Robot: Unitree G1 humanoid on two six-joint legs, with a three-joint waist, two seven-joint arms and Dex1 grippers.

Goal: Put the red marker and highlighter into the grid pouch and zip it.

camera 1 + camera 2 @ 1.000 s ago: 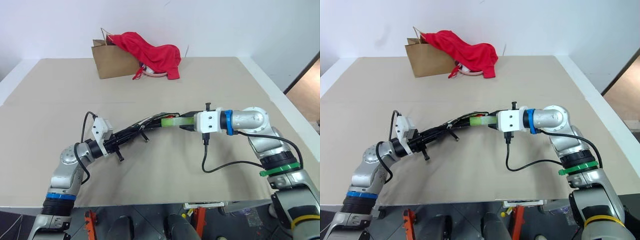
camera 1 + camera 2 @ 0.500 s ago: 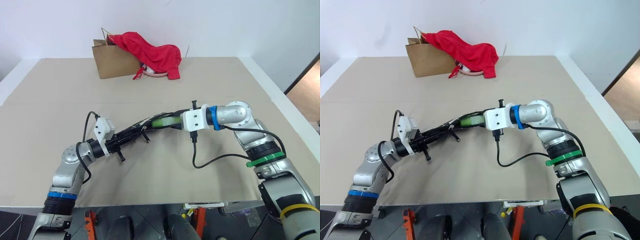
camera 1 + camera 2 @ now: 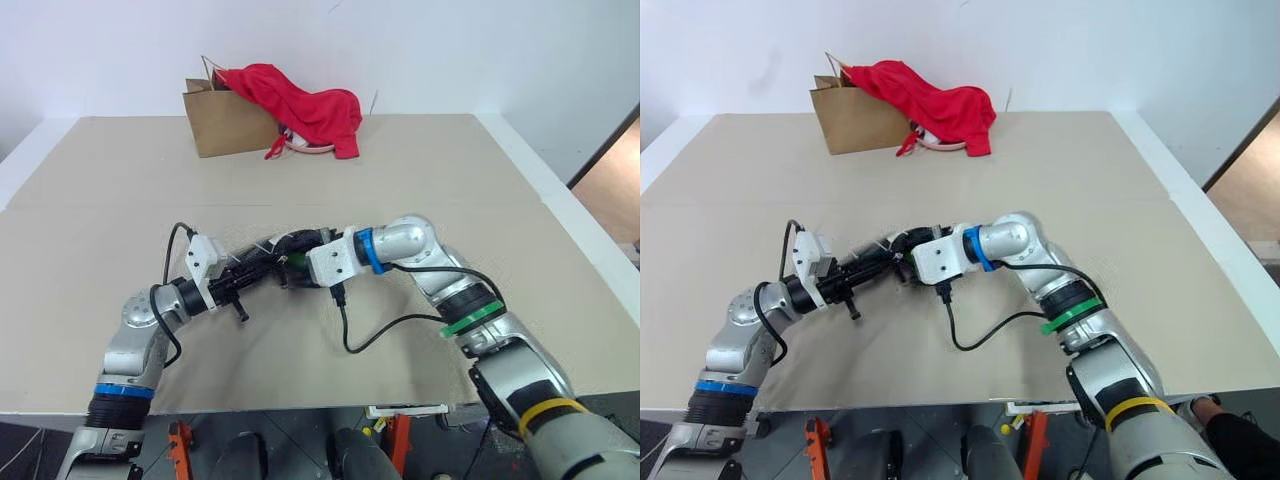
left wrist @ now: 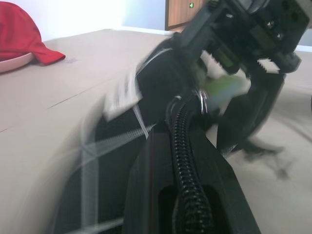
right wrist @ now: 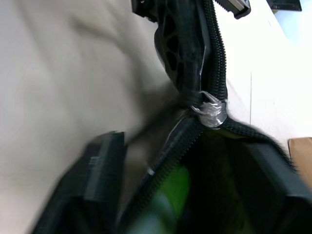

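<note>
While the pouch [image 4: 161, 92] hangs above the table [image 3: 420, 170], gripped at one end by the closed left gripper [image 3: 258, 274], the highlighter [image 5: 168, 192] sits inside its unzipped mouth. Jaws spread, the right gripper [image 3: 292, 268] straddles that opening, clasping nothing. Well behind stands a paper bag [image 3: 222, 125] under red cloth [image 3: 300, 105].

Grid pouch [image 4: 146, 97] unzipped; green highlighter [image 5: 168, 192] inside.

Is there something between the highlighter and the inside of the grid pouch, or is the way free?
Nothing visible blocks it. The highlighter already sits in the open mouth of the grid pouch, between the parted zipper edges. The left tool holds the pouch; the right tool is at its mouth.
</note>
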